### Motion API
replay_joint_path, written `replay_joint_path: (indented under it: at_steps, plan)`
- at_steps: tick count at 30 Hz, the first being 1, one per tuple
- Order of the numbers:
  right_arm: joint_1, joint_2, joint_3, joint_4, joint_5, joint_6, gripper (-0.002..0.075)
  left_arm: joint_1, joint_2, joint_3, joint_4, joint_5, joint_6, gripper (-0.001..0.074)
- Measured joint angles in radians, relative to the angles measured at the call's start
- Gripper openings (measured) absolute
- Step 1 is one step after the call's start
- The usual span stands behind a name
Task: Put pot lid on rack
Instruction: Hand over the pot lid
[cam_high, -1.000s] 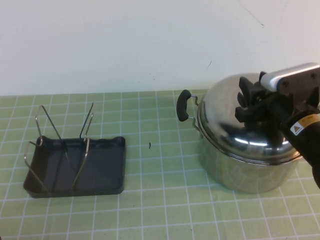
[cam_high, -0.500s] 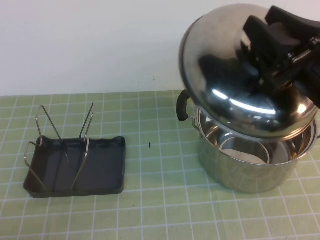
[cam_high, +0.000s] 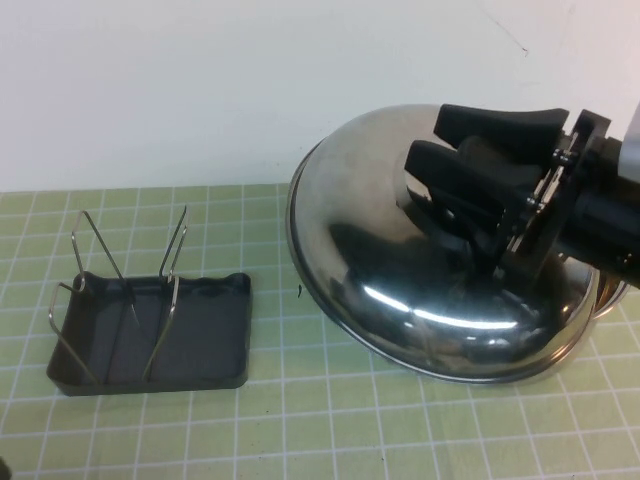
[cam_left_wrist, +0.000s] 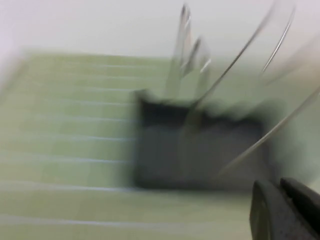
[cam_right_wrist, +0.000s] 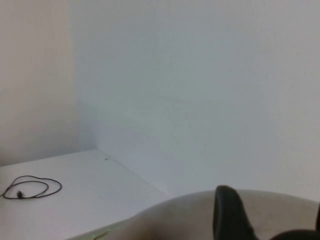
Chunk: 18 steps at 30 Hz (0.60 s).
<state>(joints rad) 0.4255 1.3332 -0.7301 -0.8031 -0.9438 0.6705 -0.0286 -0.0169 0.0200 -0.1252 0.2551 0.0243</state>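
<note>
Shiny domed steel pot lid (cam_high: 400, 290), tilted, hangs at three o'clock over the green gridded worktop (cam_high: 330, 420), further toward nine than a half-second back. Right tool (cam_high: 450, 185) pinches its knob. Dark plastic rack (cam_high: 200, 340) with wire prongs sits at nine. Left tool (cam_left_wrist: 285, 210), near the rack: shut, empty.

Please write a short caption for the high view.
Right end effector carries the pot lid toward the rack.

Even, bright light; glare streaks the pot lid (cam_high: 420, 300) (left wrist view heavily blurred, rack (cam_left_wrist: 200, 150) smeared).
</note>
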Motion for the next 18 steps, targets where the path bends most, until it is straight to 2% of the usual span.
replay_joint_path:
  at_steps: [4, 6, 8, 12, 18]
  plan:
    - [0.0, 0.0, 0.0, -0.03, -0.034, 0.014, 0.0334, 0.0, 0.0, 0.0, -0.568, -0.122, -0.267, -0.0003]
    - [0.0, 0.0, 0.0, -0.04, -0.043, 0.014, 0.0334, 0.0, 0.0, 0.0, -0.753, -0.168, -0.325, -0.0003]
    - [0.0, 0.0, 0.0, -0.053, -0.045, 0.014, 0.0334, 0.0, 0.0, 0.0, -0.844, -0.211, -0.325, -0.0003]
    - [0.0, 0.0, 0.0, -0.077, -0.047, 0.014, 0.0334, 0.0, 0.0, 0.0, -0.911, -0.273, -0.316, -0.0003]
    - [0.0, -0.001, 0.0, -0.116, -0.047, 0.026, 0.0334, -0.009, 0.0, 0.0, -0.921, -0.173, -0.21, -0.0003]
